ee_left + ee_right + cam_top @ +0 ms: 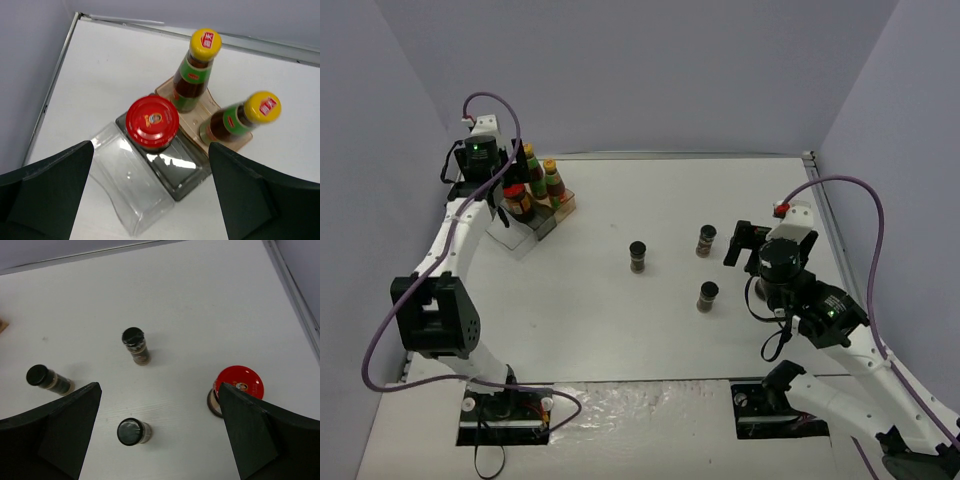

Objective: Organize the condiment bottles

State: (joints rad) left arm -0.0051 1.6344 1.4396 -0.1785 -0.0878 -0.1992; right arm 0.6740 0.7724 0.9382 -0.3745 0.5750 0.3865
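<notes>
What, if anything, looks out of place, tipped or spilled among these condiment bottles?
Nothing is tipped, spilled or damaged. But three spice jars and one red-lidded jar stand upright, scattered on the table, away from the rack.

Two yellow-capped sauce bottles [192,80] [235,120], two red-lidded jars [152,121] [239,383], three black-capped spice jars [134,342] [45,377] [131,431], one stepped rack [135,190].
</notes>
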